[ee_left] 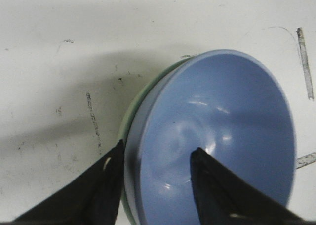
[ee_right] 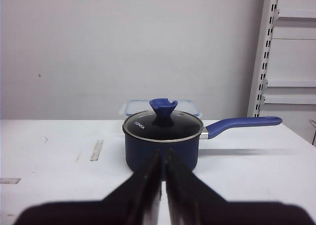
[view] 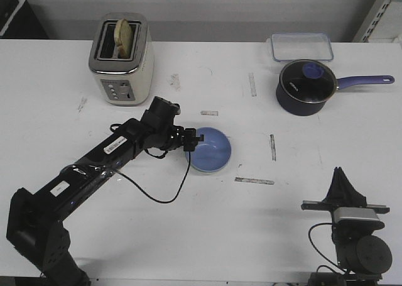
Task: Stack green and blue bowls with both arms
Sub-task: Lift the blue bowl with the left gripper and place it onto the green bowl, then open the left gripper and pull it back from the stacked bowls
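The light blue bowl (view: 210,149) sits nested inside the pale green bowl at the table's middle. In the left wrist view only a thin edge of the green bowl (ee_left: 129,121) shows beside the blue bowl (ee_left: 217,131). My left gripper (view: 195,141) is at the bowls' left rim. In the left wrist view this gripper (ee_left: 158,148) is open and straddles the rim, one finger outside against it, the other inside the blue bowl with a wide gap to the rim. My right gripper (view: 340,173) rests at the front right, shut and empty (ee_right: 163,153).
A cream toaster (view: 121,60) with bread stands at the back left. A navy saucepan (view: 304,87) with a glass lid and a long handle stands at the back right, straight ahead of the right gripper (ee_right: 163,141). A clear lidded container (view: 301,46) is behind it.
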